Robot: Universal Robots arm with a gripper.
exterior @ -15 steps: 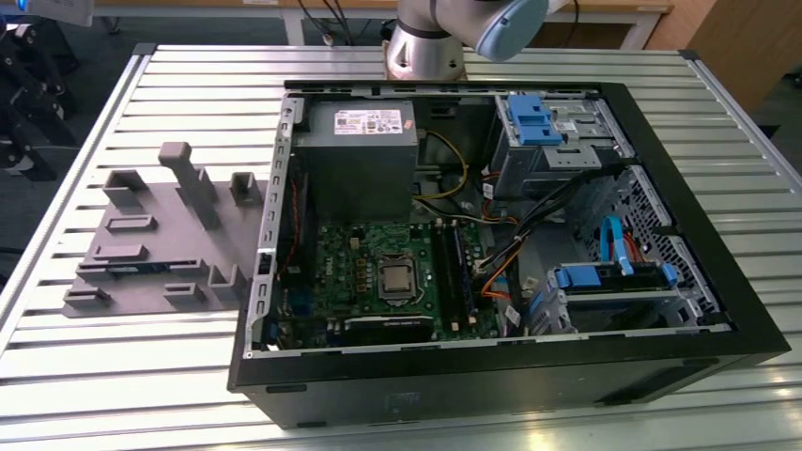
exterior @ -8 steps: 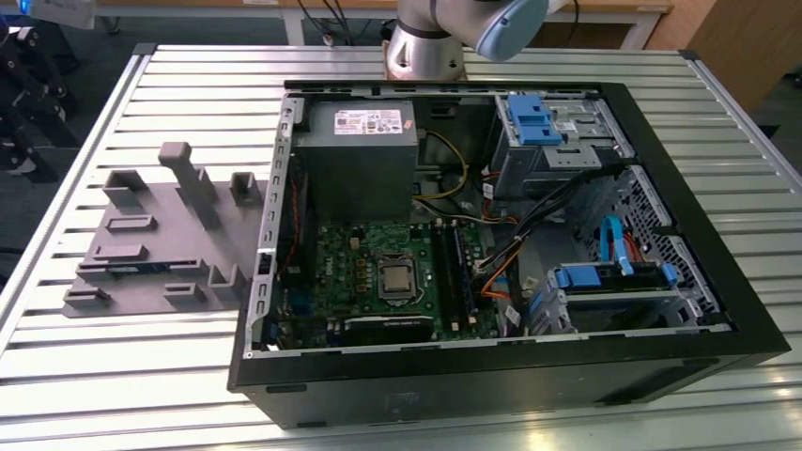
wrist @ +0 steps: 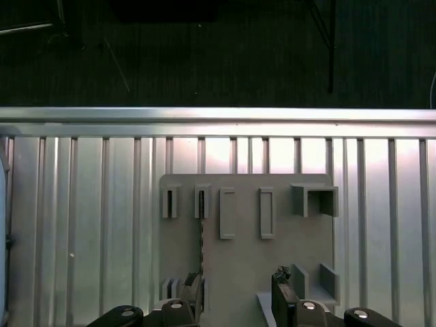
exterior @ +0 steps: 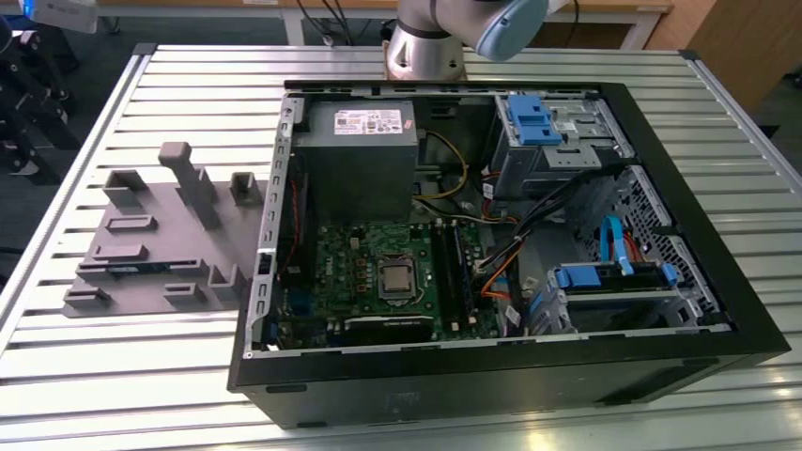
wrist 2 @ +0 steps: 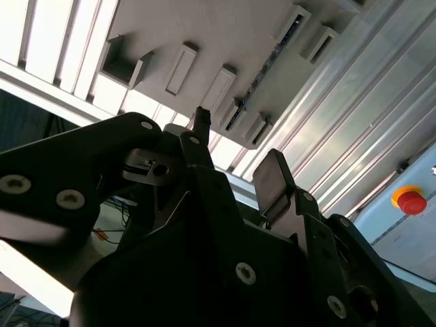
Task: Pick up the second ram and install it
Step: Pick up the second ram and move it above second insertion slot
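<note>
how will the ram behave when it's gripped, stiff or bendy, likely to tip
Probably stiff: the ram shows as a thin straight board standing on edge in the grey holder. Likely light, being so thin. It may tilt if gripped off-centre, since only end slots seem to hold it.

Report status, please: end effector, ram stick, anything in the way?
End effector open, empty, facing the gray holder. Ram stick on edge in the holder, not yet picked. Nothing seen between them.
</note>
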